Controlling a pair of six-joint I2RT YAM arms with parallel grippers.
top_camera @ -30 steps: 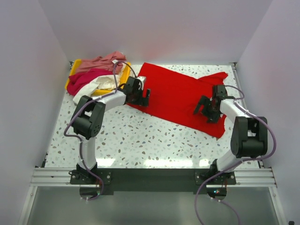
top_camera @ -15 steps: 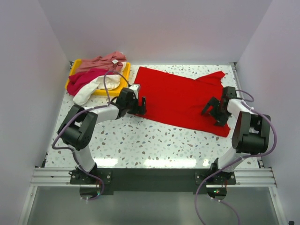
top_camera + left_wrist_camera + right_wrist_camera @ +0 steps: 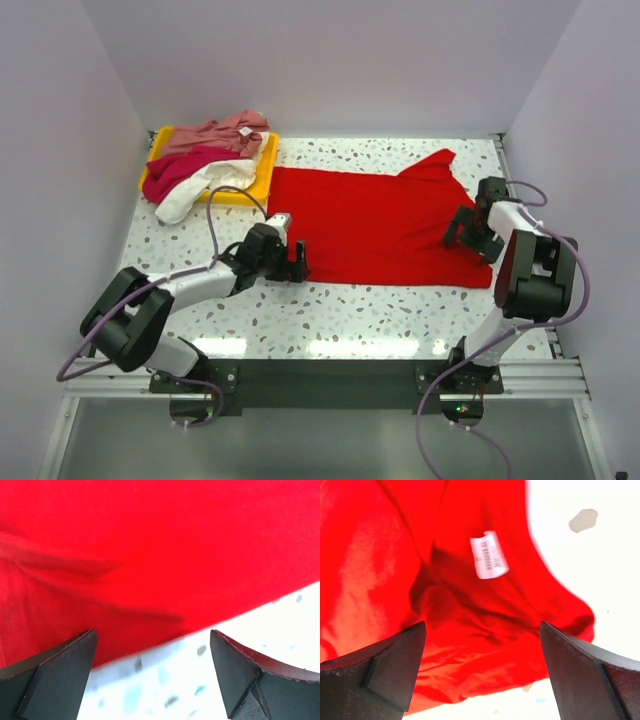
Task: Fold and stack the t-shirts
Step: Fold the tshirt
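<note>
Red t-shirt (image 3: 380,225) is now laid flat on the tabletop (image 3: 350,310), stretched between the two hands. Its straight lower edge is seen just ahead of the left hand (image 3: 297,262), and its neck end, with the white neck label (image 3: 489,555) showing, lies under and ahead of the right hand (image 3: 467,234). A second ago it was lying on a slant, with the left hand at its near left corner beside the yellow tray (image 3: 268,160). Since then the cloth has been drawn round and squared up, and the left hand has come mainly toward the near side of the table, the right hand outward. Both hands are held wide and nothing is gripped. In the left wrist view the cloth edge lies just ahead of the spread fingers (image 3: 55,675) and is not pinched, and in the right wrist view the rumpled collar area sits between the fingers, untouched. The other t-shirts (image 3: 205,160) are left heaped in and over the tray, well beyond the left hand and off to its left. The spreading step may be judged done, so a first fold can be begun. The wrinkles at the collar and the sleeve poking out beyond the right hand may need smoothing first.
</note>
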